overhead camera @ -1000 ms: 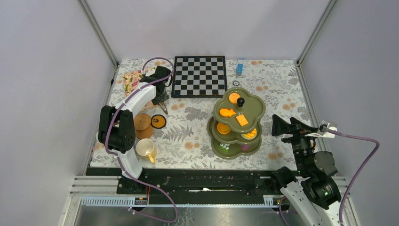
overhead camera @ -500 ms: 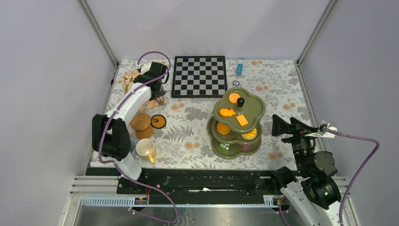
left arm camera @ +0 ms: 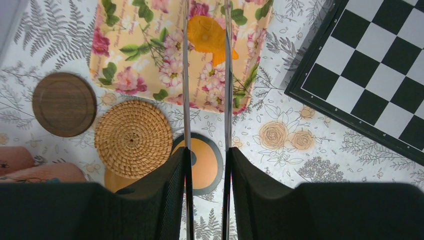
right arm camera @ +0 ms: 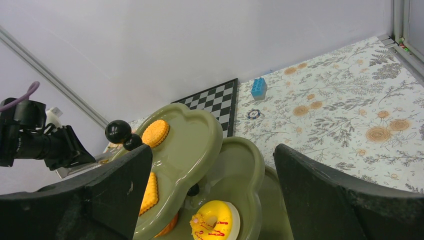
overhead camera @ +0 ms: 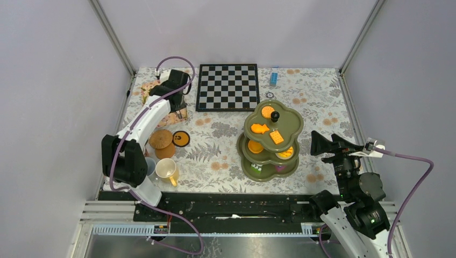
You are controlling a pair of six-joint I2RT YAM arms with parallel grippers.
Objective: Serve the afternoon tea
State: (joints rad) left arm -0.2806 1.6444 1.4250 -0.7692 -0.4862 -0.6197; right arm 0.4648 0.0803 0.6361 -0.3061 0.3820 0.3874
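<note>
The olive-green three-tier stand [overhead camera: 271,137] with its black knob [overhead camera: 275,115] holds orange biscuits; the right wrist view shows it [right arm camera: 192,135] with a round biscuit [right arm camera: 155,132] and a yellow doughnut [right arm camera: 215,222]. My left gripper [overhead camera: 180,107] hangs over the floral tray [overhead camera: 153,91]. It holds thin silver tongs, above an orange fish-shaped biscuit [left arm camera: 207,35] on the tray [left arm camera: 145,55]. My right gripper [overhead camera: 322,145] is wide open and empty, right of the stand. A cream-yellow mug [overhead camera: 166,169] stands front left.
A wicker coaster [left arm camera: 133,138], a brown wooden coaster [left arm camera: 64,104] and an orange dark-rimmed coaster [left arm camera: 207,165] lie near the tray. The chessboard [overhead camera: 227,86] lies at the back, close to the left gripper. A blue brick [overhead camera: 273,78] sits behind the stand.
My left arm has risen over the floral tray, with hardly any move sideways. The right arm has not moved.
</note>
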